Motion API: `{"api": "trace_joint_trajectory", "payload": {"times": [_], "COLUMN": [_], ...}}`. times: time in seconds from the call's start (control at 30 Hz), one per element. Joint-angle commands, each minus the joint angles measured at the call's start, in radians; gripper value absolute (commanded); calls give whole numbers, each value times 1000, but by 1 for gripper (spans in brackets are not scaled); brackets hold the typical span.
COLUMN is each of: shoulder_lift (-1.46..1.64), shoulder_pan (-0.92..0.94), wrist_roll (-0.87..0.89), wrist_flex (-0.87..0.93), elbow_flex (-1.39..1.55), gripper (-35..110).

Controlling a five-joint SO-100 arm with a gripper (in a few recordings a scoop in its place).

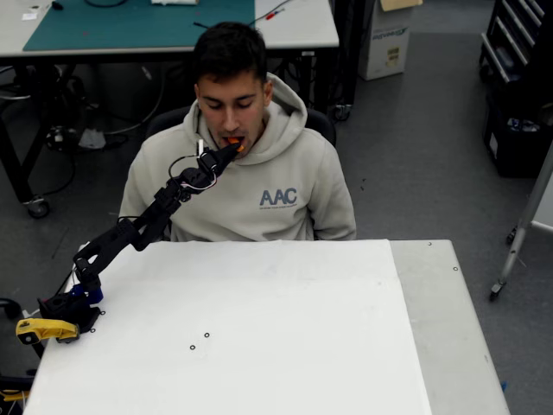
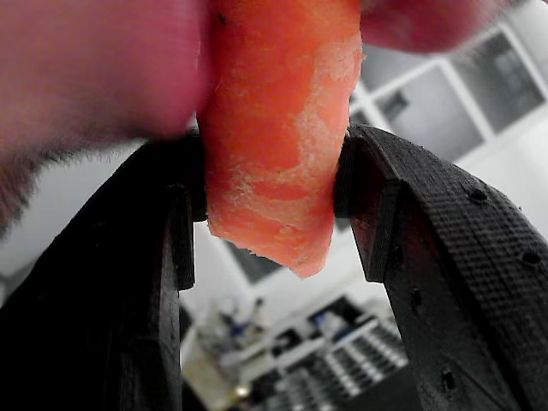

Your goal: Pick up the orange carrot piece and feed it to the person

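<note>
The gripper (image 1: 232, 149) was clamped on the orange carrot piece (image 2: 278, 128), raised from the table (image 1: 259, 328) to the mouth of the person (image 1: 251, 173). Pickup and delivery looked done; only the release seemed left.

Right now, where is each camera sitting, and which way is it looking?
Overhead view: sits high above the white table, looking down on the person seated behind it; the whole black arm shows, its gripper raised to his mouth.
Wrist view: rides on the gripper, looking along its two black fingers, which show on either side, up toward the person's blurred lips.
Both views show the orange carrot piece clamped between the fingers at the mouth.
</note>
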Motion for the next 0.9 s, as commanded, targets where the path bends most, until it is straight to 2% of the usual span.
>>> {"api": "trace_joint_trajectory", "payload": {"times": [0.0, 0.47, 0.73, 0.87], "shoulder_lift": [170, 173, 175, 175], "shoulder_pan": [6, 5, 18, 37], "wrist_roll": [-6, -5, -3, -3], "wrist_flex": [-21, -18, -20, -20], "elbow_flex": [21, 46, 43, 43], "gripper": [-2, 0, 23, 27]}}
